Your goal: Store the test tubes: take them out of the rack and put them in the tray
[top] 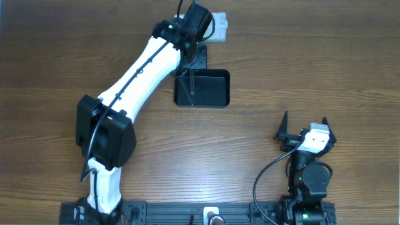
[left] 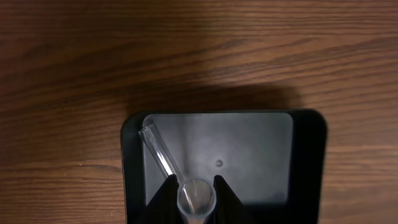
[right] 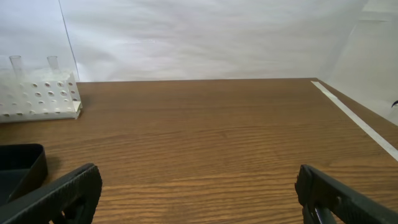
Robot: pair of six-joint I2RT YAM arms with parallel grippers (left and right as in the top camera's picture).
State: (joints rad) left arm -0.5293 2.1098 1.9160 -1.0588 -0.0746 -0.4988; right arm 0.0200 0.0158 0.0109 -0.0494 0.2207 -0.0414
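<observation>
- One wooden tabletop (top: 312, 50).
- One black tray (left: 130, 168) at centre; one white rack (right: 38, 96) just beyond it.
- The left gripper (left: 193, 186) is over the tray, clamped on a test tube (left: 196, 200); the right gripper (top: 305, 117) is near right, spread wide.
- Four clear test tubes: two upright in the rack (right: 15, 62), one lying in the tray (left: 158, 152), one held.

Wooden table (top: 312, 62); white tape strip (right: 357, 121); white backdrop (right: 205, 37).

On a brown wooden table (top: 325, 50), the white left arm stretches from the lower left up to a black tray (top: 226, 89). The left gripper (top: 191, 69) hangs over the tray's left part, and a thin test tube (top: 192, 84) shows as a line beneath it. A white rack (top: 220, 26) sits just beyond the tray. The right gripper (top: 304, 128) rests low at the right, fingers spread wide.
</observation>
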